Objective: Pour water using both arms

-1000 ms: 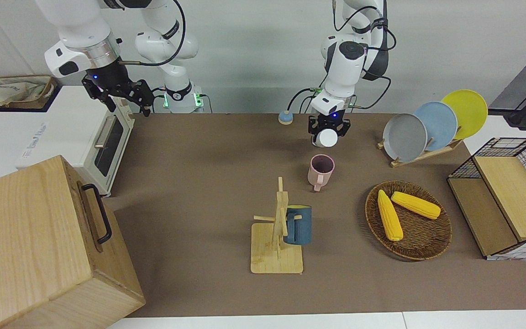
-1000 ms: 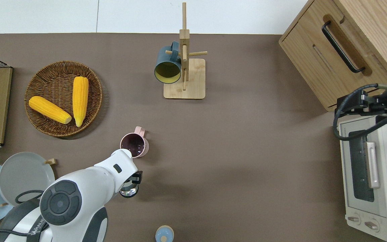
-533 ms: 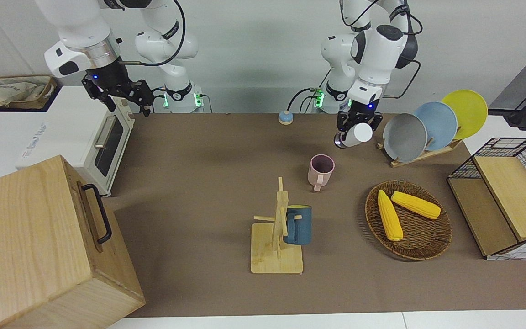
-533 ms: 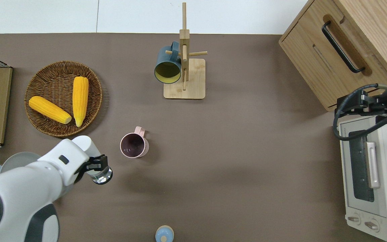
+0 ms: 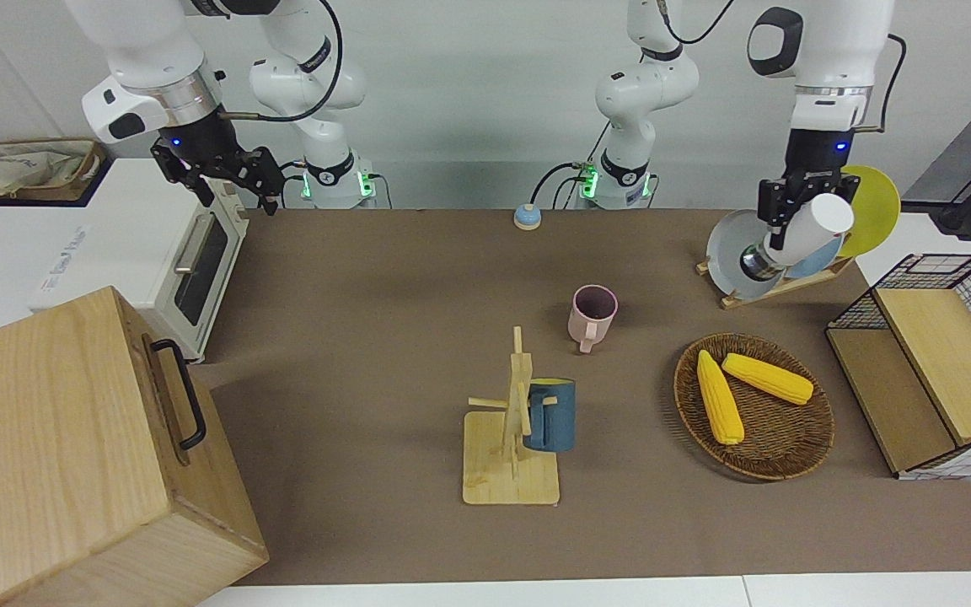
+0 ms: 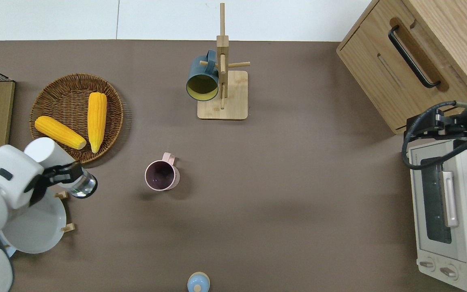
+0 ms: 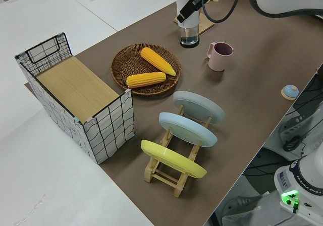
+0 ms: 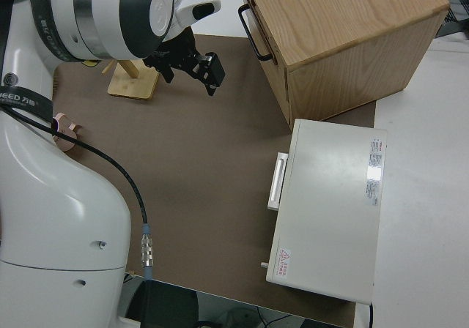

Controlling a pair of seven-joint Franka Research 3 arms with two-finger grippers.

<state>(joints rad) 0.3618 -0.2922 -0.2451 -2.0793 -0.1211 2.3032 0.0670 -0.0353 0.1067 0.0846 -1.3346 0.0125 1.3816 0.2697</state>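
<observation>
My left gripper (image 5: pixel 789 221) is shut on a bottle (image 5: pixel 824 217) with a white upper part and a clear lower part. It holds the bottle tilted in the air, over the table between the wicker basket and the plate rack, as the overhead view (image 6: pixel 45 149) shows. The bottle also shows in the left side view (image 7: pixel 189 33). A pink mug (image 5: pixel 593 314) stands upright on the brown mat, apart from the bottle, toward the table's middle (image 6: pixel 161 175). My right gripper (image 5: pixel 237 173) is open and empty; that arm is parked.
A wicker basket (image 5: pixel 776 451) holds two corn cobs. A plate rack (image 5: pixel 734 244) holds three plates. A mug tree (image 5: pixel 512 438) carries a blue mug. A small blue cap (image 5: pixel 526 217) lies near the robots. A toaster oven (image 5: pixel 199 253), wooden box (image 5: pixel 72 455) and wire crate (image 5: pixel 941 362) stand at the table's ends.
My left arm has swung the bottle from beside the pink mug toward its own end of the table and raised it. The right arm has not moved.
</observation>
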